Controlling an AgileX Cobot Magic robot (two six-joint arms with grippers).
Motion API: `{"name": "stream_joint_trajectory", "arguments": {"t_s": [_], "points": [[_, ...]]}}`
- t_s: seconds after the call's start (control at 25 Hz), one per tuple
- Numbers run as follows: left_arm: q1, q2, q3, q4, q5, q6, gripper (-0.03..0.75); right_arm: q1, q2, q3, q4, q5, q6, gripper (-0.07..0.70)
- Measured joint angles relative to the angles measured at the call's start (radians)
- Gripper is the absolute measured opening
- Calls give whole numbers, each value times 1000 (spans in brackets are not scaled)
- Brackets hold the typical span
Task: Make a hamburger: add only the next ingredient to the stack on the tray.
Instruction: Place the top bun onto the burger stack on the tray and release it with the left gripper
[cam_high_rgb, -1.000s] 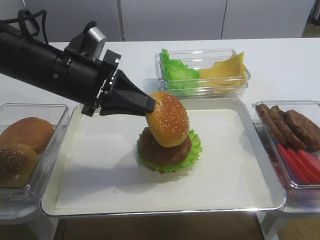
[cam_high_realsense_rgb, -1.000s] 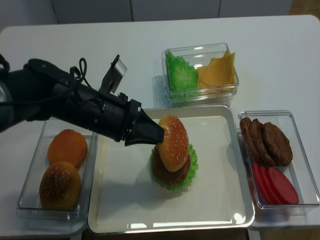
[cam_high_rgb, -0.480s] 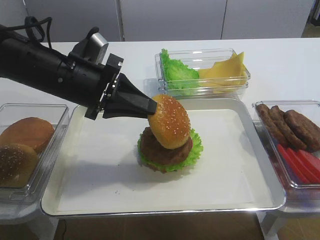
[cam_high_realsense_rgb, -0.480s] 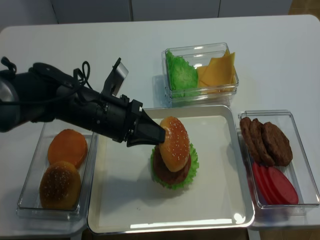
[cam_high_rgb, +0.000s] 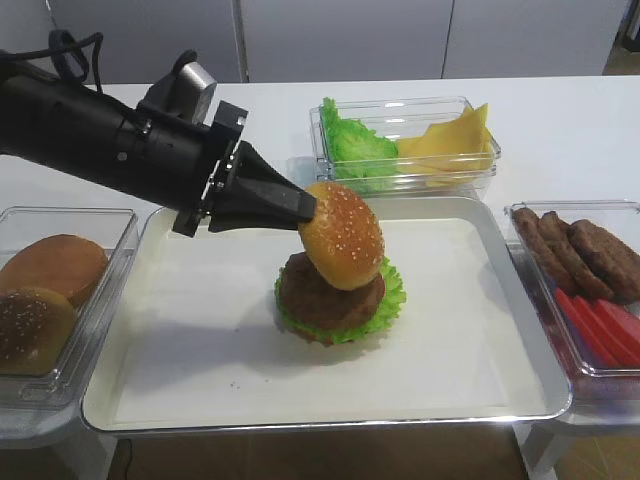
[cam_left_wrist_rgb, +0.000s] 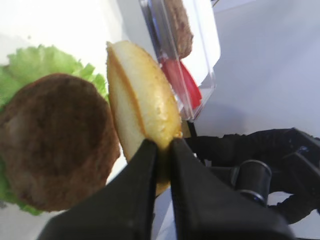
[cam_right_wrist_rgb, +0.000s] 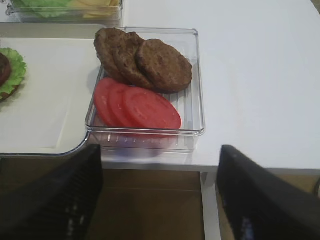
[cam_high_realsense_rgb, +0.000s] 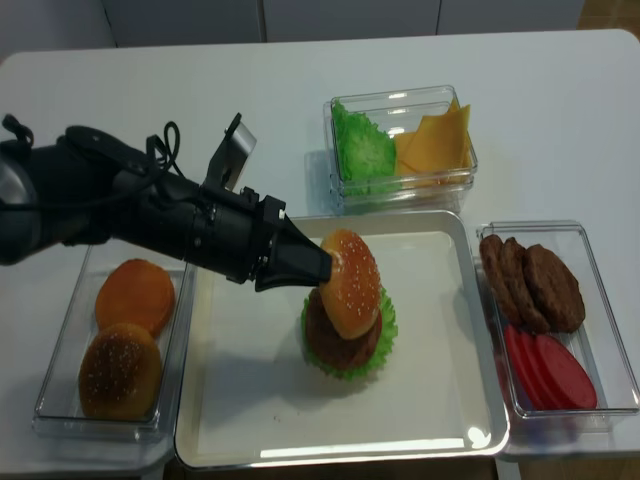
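**Over the patty, the seeded bun tips toward level**

Above the stack (cam_high_rgb: 338, 305) on the tray (cam_high_rgb: 200, 330), the left gripper (cam_high_rgb: 305, 205) stays clamped on the rim of the sesame bun top (cam_high_rgb: 341, 234); compared with a second ago the bun sits a touch higher and less steeply tilted, its lower edge just at the meat patty (cam_high_rgb: 325, 298), its upper edge raised; the frilly lettuce (cam_high_rgb: 392, 298) shows beneath. To my eye the placing is nearly done but not released; the bun needs levelling and centring first. Off to the side, the right gripper (cam_right_wrist_rgb: 160, 200) hangs with its jaws apart, empty, near the box of patties and tomato slices (cam_right_wrist_rgb: 145, 85).
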Motion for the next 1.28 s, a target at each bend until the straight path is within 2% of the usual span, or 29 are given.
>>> {"name": "stream_joint_trajectory", "arguments": {"t_s": [0.24,0.4,1.28], "points": [[-2,0,0,-16,0,10,43,0,0,0,0,0,0,545],[-19,0,0,19,-2,10,43,0,0,0,0,0,2,545],[-19,-2,0,96,2,-2,44,0,0,0,0,0,2,545]]}}
